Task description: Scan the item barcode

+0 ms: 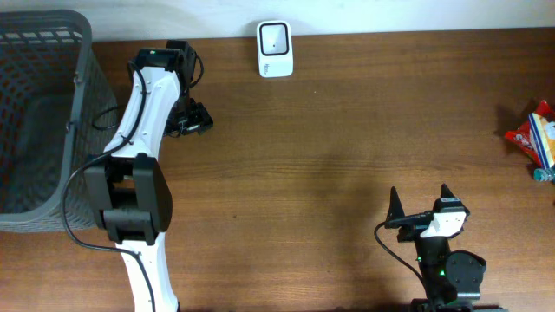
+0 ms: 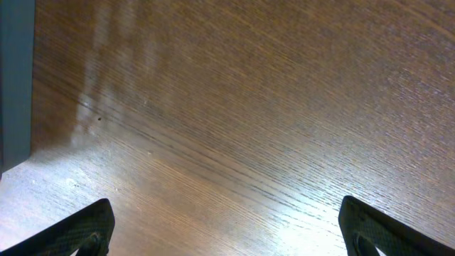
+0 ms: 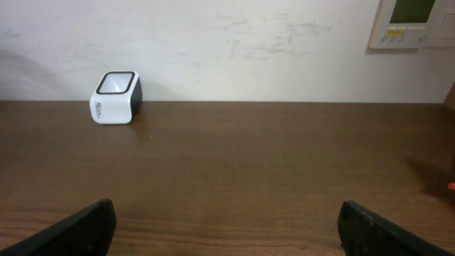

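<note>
I'm finding the task not yet begun: my left end effector (image 2: pixel 226 236) and right end effector (image 1: pixel 421 201) are both gaping wide and empty, the red crinkly plastic snack packet (image 1: pixel 531 137) lying unlifted on the desk well to the right of the right one, the white box-shaped scanner (image 1: pixel 276 48) waiting far ahead to its left.

Scanner (image 1: pixel 276 48) at table (image 1: pixel 347 130) back edge, basket (image 1: pixel 35 113) far left, snack packet (image 1: pixel 538 134) far right

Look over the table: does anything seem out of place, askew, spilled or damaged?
Nothing looks spilled or damaged. The scanner stands upright at the far edge, the basket at the left. Only the snack packets seem stray, heaped at the right edge, partly out of frame.
</note>
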`<state>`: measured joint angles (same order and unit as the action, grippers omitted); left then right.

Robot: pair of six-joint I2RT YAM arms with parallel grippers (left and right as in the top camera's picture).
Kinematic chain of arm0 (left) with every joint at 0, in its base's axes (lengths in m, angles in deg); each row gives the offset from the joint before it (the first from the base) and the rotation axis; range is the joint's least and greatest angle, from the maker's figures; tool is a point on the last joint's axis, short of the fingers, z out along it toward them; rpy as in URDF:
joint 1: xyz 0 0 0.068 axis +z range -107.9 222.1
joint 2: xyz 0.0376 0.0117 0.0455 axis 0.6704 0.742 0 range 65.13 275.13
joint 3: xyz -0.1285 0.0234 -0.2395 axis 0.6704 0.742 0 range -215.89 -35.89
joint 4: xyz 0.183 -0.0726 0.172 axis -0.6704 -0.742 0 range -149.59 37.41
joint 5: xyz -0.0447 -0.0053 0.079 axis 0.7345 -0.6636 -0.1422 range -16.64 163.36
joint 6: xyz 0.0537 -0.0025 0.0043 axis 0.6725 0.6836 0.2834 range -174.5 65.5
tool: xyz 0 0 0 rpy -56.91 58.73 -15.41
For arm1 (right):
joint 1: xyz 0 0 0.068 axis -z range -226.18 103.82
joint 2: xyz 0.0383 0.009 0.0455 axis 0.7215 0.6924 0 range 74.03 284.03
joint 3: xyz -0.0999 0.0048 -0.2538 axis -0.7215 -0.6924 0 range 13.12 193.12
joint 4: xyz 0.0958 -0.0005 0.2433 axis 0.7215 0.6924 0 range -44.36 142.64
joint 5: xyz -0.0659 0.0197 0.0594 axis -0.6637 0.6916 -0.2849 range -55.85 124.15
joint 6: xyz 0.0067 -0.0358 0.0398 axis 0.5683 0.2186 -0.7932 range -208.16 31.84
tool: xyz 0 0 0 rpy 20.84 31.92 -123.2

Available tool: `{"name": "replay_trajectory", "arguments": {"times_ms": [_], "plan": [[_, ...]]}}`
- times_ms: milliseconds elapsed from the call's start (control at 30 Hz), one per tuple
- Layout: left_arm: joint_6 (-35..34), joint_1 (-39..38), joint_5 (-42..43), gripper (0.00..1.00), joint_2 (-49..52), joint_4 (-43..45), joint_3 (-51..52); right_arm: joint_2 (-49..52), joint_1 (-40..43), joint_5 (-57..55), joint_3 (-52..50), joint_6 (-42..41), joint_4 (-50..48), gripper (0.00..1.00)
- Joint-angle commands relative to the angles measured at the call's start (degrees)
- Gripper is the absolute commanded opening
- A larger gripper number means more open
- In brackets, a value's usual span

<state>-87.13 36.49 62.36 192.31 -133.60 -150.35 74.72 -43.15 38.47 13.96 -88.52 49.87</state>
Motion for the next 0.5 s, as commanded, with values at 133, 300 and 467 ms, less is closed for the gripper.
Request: {"name": "replay_trajectory", "arguments": {"times_ms": [133,300,467], "plan": [[-0.13,-1.6,-3.48,0.99,-11.76,7.67,7.06,-0.5,0.37,-0.28,-0.52,0.13,0.02,0.98],[11.74,-6.71,-2.97,0.99,-36.46,25.51,32.98,-0.5,0.37,-0.28,-0.52,0.13,0.02,0.99],[19.47,-7.63,-3.82,0.99,-57.7,31.06,51.39,-0.5,0.37,-0.28,-0.52,0.13,0.02,0.98]]}}
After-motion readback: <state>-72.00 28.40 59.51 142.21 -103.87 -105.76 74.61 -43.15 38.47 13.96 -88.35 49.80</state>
